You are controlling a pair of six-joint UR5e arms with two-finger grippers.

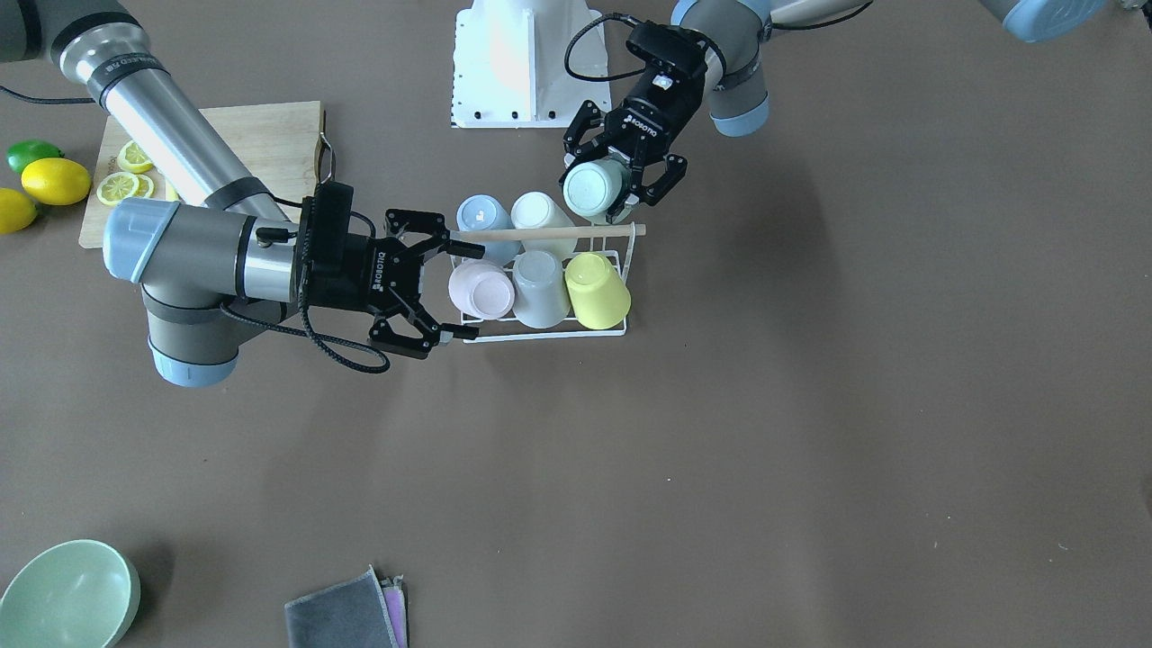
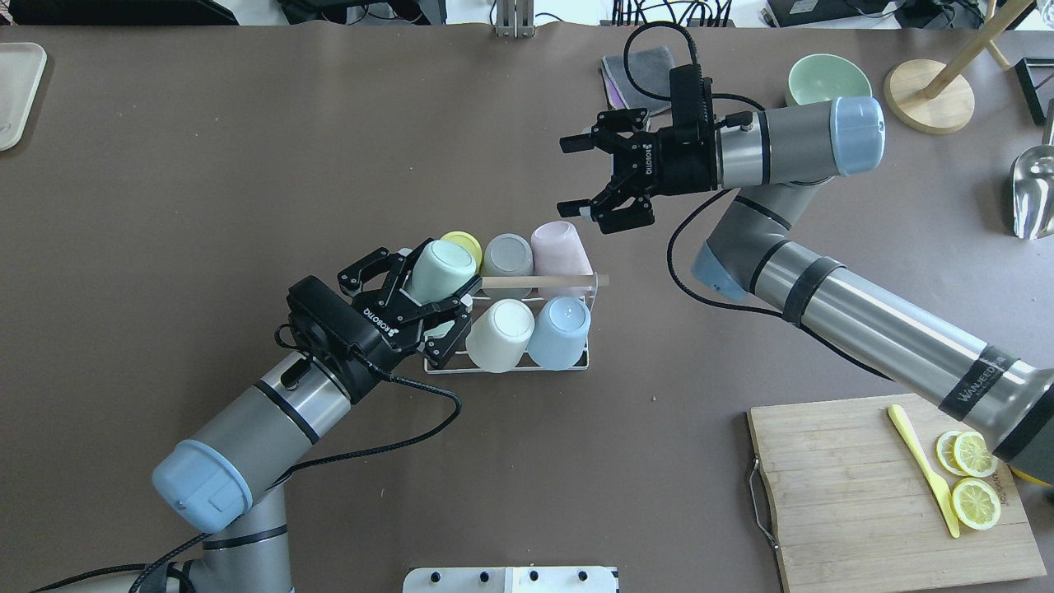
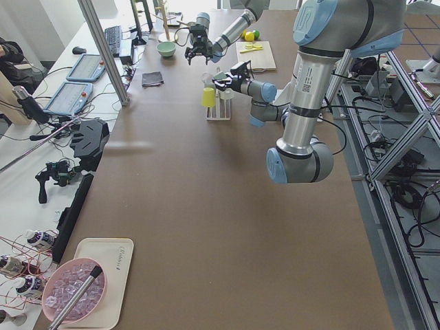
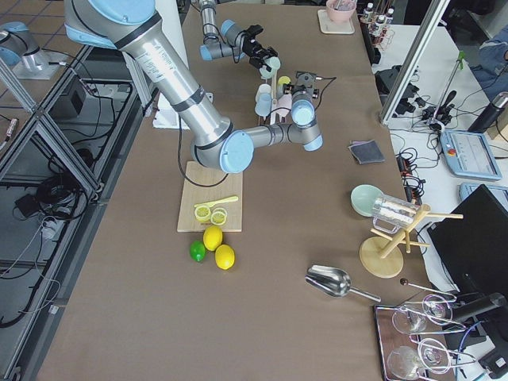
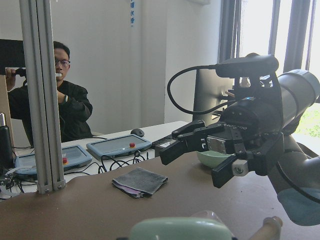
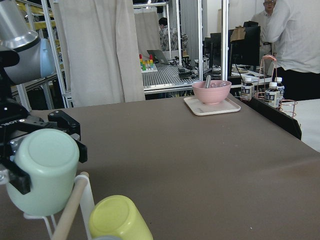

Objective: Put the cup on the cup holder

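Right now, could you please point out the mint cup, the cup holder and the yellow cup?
mint cup (image 2: pixel 449 262): overhead view, on its flat base.
cup holder (image 2: pixel 543 282): overhead view, on its wooden rod handle.
yellow cup (image 1: pixel 599 292): front-facing view, on its side wall.

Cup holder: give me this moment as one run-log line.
left hand: shut on mint cup, at free corner of cup holder | right hand: open, empty | racked: five other cups | seating: unclear

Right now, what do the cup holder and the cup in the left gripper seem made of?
Cup holder: thin white wire, likely coated metal, with a pale wooden-looking rod on top. Mint cup, shut in the left gripper: matte, opaque; plastic or ceramic, cannot tell which.
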